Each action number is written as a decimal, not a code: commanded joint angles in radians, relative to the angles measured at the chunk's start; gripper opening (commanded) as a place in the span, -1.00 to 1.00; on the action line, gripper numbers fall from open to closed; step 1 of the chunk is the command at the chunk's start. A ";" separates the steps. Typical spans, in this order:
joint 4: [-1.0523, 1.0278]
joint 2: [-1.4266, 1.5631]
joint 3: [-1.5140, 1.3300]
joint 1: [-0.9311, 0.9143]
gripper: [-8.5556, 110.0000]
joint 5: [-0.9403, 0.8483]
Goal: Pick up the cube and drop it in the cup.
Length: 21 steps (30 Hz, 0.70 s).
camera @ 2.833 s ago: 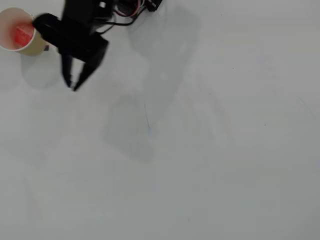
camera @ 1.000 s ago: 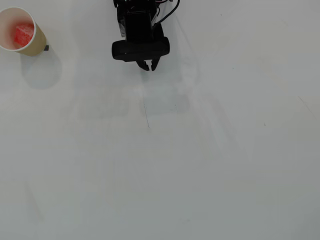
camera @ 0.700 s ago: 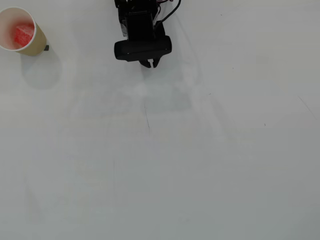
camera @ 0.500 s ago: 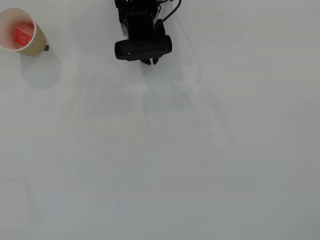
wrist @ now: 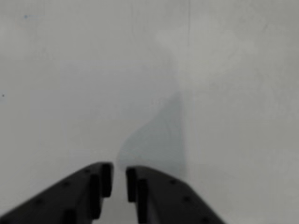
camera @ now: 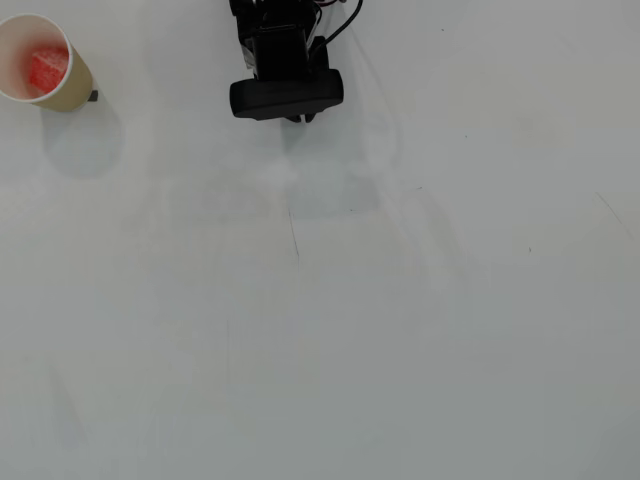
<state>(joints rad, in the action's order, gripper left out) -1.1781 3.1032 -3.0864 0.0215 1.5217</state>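
A bare white surface (camera: pixel 400 330) fills the overhead view. I see the small red cube (camera: pixel 46 68) already inside the beige paper cup (camera: pixel 70 92) at upper left, well apart from my hand (wrist: pixel 118 181), whose fingers sit narrow, holding nothing.

White table (camera: pixel 400 330) (scuffed); cup (camera: pixel 62 92) stands far-left corner.

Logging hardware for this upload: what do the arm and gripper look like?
The arm is all matte black, seen from above as blocky segments with a rounded oblong housing at the front; thin black cables loop beside it. The gripper has two black plastic fingers with flat inner pads and small round recesses. No markings readable.
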 commanded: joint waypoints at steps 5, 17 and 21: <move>0.002 0.034 -0.035 -0.021 -0.86 0.008; 0.003 0.034 -0.035 -0.031 -0.86 0.008; 0.003 0.034 -0.035 -0.031 -0.86 0.008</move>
<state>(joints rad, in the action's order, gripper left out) -1.1781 3.1063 -3.0864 -0.0015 1.5217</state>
